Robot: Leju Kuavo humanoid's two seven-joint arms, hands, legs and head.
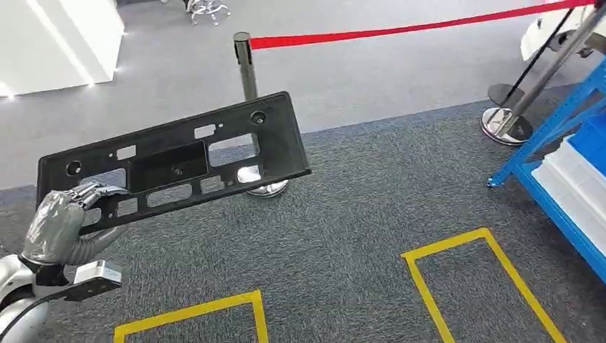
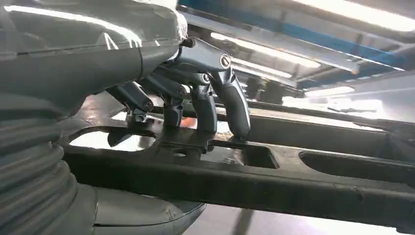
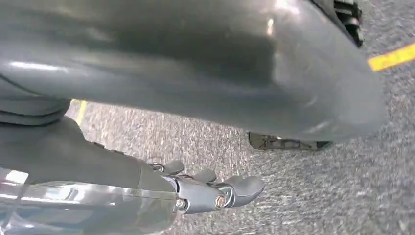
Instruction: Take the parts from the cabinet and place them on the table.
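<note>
Left hand (image 1: pixel 61 221) gripping black panel (image 1: pixel 175 161) end, right hand (image 3: pixel 205 191) open, empty.

Part (image 1: pixel 175 161): black. Left hand (image 1: pixel 61 221): grey. Carpet (image 1: pixel 343 236): dark grey, speckled; yellow tape outlines (image 1: pixel 421 282). Barrier belt (image 1: pixel 400 30): red. Rack frame (image 1: pixel 554 128): blue. Right hand (image 3: pixel 195 191): grey.
</note>
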